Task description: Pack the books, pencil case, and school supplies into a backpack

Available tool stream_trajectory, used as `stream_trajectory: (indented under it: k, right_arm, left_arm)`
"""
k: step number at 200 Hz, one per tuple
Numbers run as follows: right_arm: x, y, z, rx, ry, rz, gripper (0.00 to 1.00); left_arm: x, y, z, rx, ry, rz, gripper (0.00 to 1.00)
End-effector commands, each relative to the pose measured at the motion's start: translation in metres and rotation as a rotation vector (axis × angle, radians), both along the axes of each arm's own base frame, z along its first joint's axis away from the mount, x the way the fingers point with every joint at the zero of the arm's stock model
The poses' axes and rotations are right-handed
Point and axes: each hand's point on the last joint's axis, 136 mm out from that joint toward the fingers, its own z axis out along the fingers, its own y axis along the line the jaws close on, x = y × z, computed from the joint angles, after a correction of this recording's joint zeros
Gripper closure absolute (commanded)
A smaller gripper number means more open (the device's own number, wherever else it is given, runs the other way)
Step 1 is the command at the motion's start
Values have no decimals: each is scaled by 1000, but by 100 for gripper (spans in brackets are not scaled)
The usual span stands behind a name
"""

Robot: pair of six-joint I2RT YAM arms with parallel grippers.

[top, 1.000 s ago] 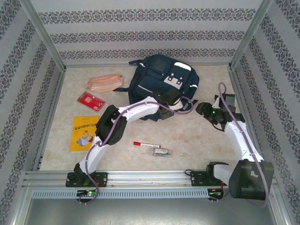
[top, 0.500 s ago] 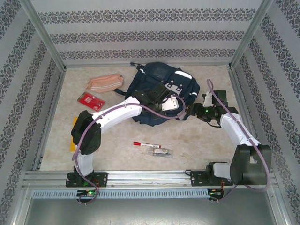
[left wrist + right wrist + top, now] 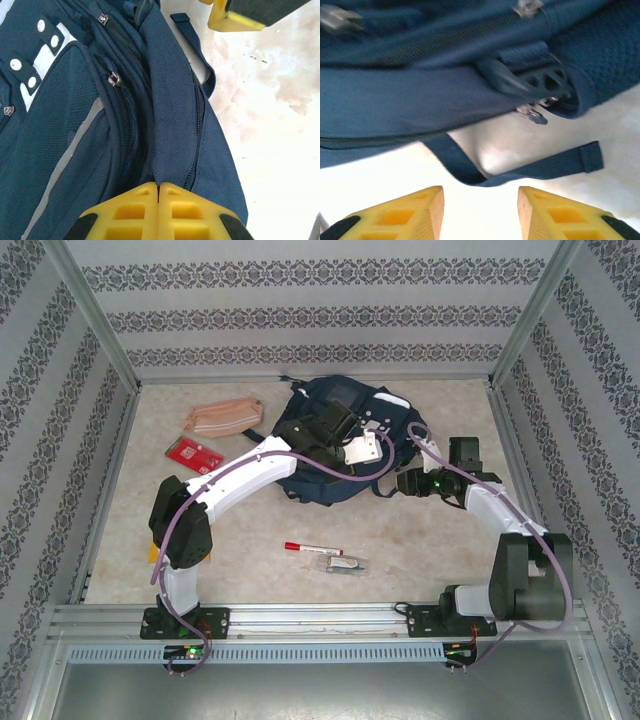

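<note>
From above, the backpack lies mid-table, my right gripper at its near-right edge. Left wrist: my left gripper is clamped on a fabric ridge. Right wrist: parted fingers face the zip pull, just ahead, slightly right.

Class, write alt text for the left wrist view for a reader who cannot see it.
The left gripper, yellow and shut, pinches a raised fold of the navy backpack beside a zip. A grey stripe runs down the backpack's left side; pale table lies to the right.
</note>
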Motion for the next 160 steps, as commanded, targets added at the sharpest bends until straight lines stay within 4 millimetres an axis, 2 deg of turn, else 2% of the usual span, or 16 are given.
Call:
stream_trajectory:
  k: [1,32,44,84,91,99,116,148,160]
  right_arm:
    - [11,-6,-12,-54,-36,67,58]
    - [29,-4,-20,-51,-46,80,59]
    - [39,-5,-24,-47,-52,66,55]
    - [63,4,-8,-13,-147,131,56]
    - [65,7,-6,4,-154,155,61]
    - [67,10,-5,19,-153,174,76]
    - [64,16,-2,54,-133,221,100]
    - [48,20,5,86,-125,233,100]
    - [43,22,14,132,-112,243,100]
  left_arm:
    - [-3,-5,24,-61,0,-33,100]
    - [-5,-8,24,-75,21,-47,100]
    - [-5,-7,24,-74,27,-45,100]
    - [-8,-9,25,-95,43,-57,100]
    - [-7,-8,26,-96,42,-54,100]
    - [-6,-7,28,-98,40,-48,100]
    - [-3,-5,30,-111,34,-38,100]
    - [9,1,27,-101,30,-2,100]
    - [14,4,26,-100,26,21,100]
